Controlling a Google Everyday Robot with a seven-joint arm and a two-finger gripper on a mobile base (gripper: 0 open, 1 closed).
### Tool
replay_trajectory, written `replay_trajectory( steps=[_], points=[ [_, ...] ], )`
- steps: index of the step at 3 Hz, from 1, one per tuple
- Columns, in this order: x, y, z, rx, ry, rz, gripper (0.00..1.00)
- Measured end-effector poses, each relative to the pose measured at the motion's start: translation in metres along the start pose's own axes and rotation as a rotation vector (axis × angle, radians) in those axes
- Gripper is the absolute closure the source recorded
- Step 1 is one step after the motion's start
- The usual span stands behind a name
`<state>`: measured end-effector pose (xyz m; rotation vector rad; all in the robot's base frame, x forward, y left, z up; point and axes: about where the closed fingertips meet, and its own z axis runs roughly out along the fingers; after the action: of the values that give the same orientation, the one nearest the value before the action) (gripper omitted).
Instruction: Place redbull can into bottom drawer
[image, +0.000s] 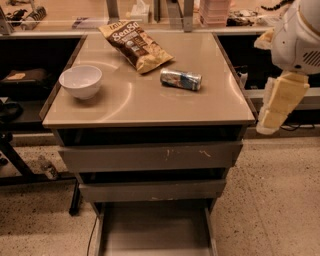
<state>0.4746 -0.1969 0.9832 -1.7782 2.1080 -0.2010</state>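
Jaws hang clear, right of tabletop (130, 105).

One cam, set high, looked fwd & steeply down at the front of the drawer cabinet (150, 157) from close range. Cabinet sat approx centred; its tabletop (150, 102) filled most of the upper half of frame, w/ chip bag (135, 44), bowl (80, 81) & redbull can (181, 79) all in view. Drawer fronts faced the cam. Bottom drawer (155, 230) stood open toward the cam & was cut off by the lower frame edge. Speckled floor (280, 200) showed on both sides, clutter along the top edge behind. Gripper (274, 107) hung at the right edge, just beside the cabinet's right side well above tabletop level. The arm (300, 35) above it was cropped by the top-right corner.
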Motion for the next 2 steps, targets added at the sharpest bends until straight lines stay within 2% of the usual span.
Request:
replay_trajectory(
  steps=[1,2],
  points=[
    [-0.01,-0.031,0.021,0.067,-0.019,-0.06,0.0],
    [-0.009,-0.06,0.044,0.1,-0.042,-0.086,0.0]
  ],
)
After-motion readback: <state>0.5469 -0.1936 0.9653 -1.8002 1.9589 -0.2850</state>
